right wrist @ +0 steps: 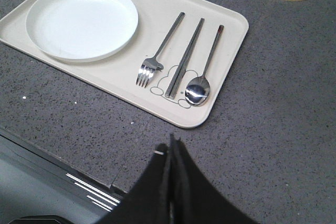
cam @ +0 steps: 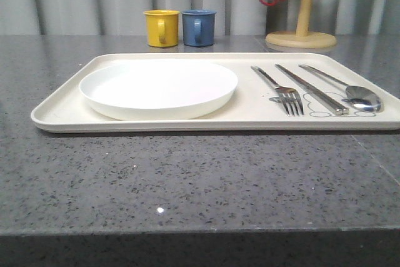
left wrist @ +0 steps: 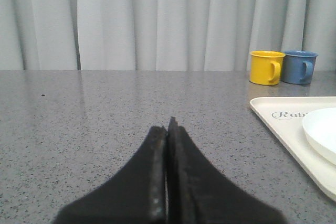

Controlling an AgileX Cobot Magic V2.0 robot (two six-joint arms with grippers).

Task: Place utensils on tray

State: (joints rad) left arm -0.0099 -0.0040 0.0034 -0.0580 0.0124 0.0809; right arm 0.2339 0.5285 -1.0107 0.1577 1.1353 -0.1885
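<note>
Front view, Sam: what is on the tray point(cam: 62, 112)?

— The plate point(cam: 159, 87) sits on the left part. The fork point(cam: 280, 89), chopsticks point(cam: 311, 88) and spoon point(cam: 350, 90) lie side by side on the right, all pointing one way, like a set table.

— And the two grippers?

— The left gripper point(left wrist: 167, 129) is pinched together, holding nothing, over bare counter beside the tray. The right gripper point(right wrist: 171, 148) is pinched too, empty, near the spoon corner. I think the job looks done.

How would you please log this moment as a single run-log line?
stage: utensils placed | tray: plate, fork, chopsticks, spoon | left gripper: shut, empty | right gripper: shut, empty
</note>
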